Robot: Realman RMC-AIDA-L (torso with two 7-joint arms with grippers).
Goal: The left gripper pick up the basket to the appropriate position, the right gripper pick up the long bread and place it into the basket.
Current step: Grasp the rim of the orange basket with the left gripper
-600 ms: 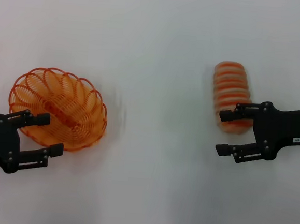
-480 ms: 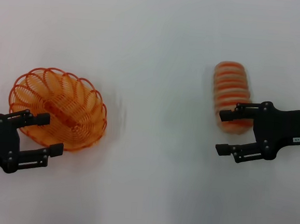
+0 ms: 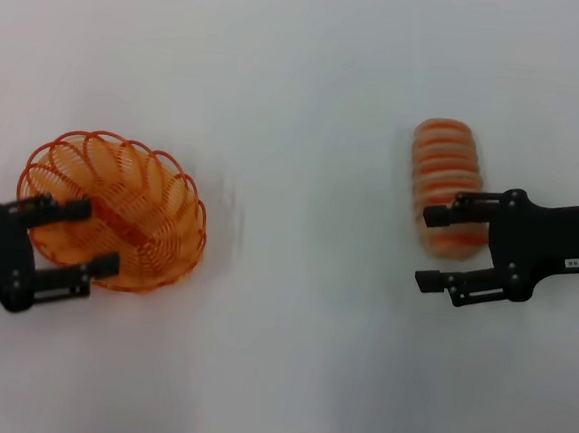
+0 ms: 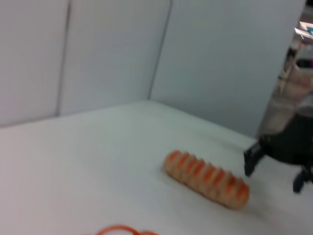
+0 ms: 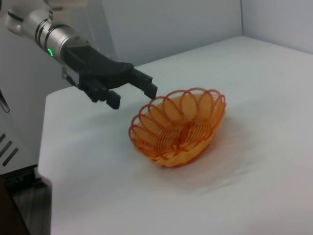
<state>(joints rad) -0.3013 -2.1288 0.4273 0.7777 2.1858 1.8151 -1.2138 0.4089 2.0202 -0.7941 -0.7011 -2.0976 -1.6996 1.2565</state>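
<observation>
Both grippers spread at their targets, basket on the left, bread on the right.

Nearest the robot, the left gripper [image 3: 79,234] has its fingers spread apart over the near-left rim of the basket [image 3: 140,205], which sits on the white table [image 3: 309,98]; one finger lies across the wire loops and the other by the basket's near edge, and contact cannot be told. The right gripper [image 3: 435,249] is likewise parted, one finger lying over the near end of the long bread [image 3: 444,168], the other on the near side of the loaf over bare table. The loaf lies flat, its length running away from the robot. A wide stretch of white tabletop separates basket and bread, with more bare surface beyond both. Pale wall panels [image 4: 98,54] rise behind the table's far edge.
</observation>
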